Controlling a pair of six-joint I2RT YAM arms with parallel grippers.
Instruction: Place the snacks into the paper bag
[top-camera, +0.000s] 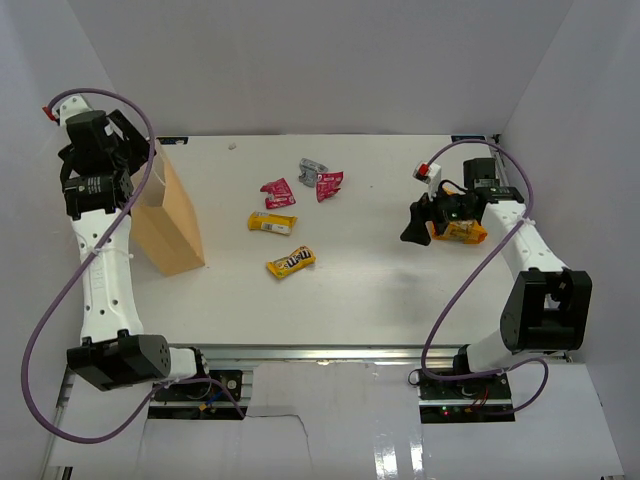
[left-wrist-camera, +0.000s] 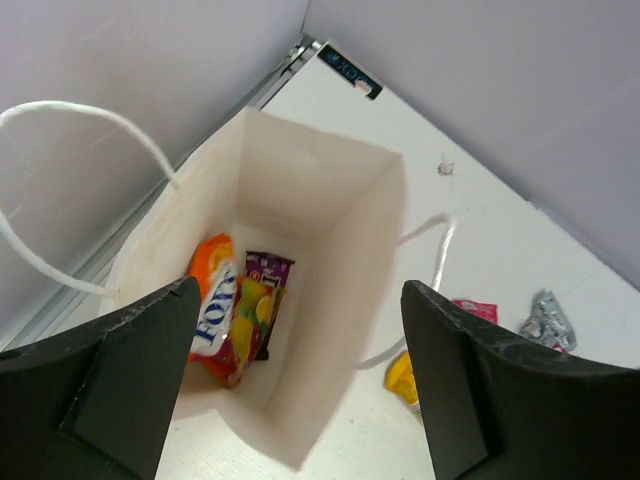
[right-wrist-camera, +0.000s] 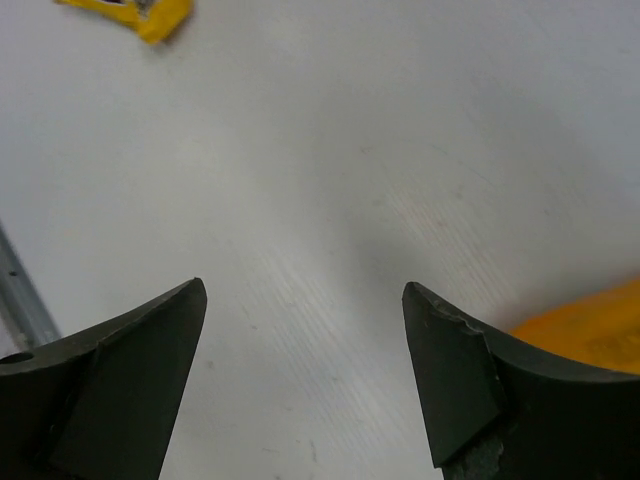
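The tan paper bag (top-camera: 168, 218) stands open at the table's left; the left wrist view looks down into it (left-wrist-camera: 320, 190), where an orange-pink candy bag (left-wrist-camera: 213, 305) and a purple packet (left-wrist-camera: 262, 300) lie. My left gripper (top-camera: 120, 150) hovers above its mouth, open and empty (left-wrist-camera: 300, 390). Two yellow packets (top-camera: 272, 222) (top-camera: 290, 263), two red wrappers (top-camera: 277, 193) (top-camera: 329, 184) and a grey wrapper (top-camera: 310, 170) lie mid-table. My right gripper (top-camera: 417, 222) is open and empty (right-wrist-camera: 305, 385) over bare table, with an orange pouch (top-camera: 462, 232) just right of it; the pouch's edge shows in the wrist view (right-wrist-camera: 590, 335).
White cord handles (left-wrist-camera: 60, 150) loop out from the bag's rim. A red-and-white fitting (top-camera: 430, 171) sits on my right gripper. A metal rail (top-camera: 330, 352) runs along the table's near edge. Grey walls enclose the table on three sides.
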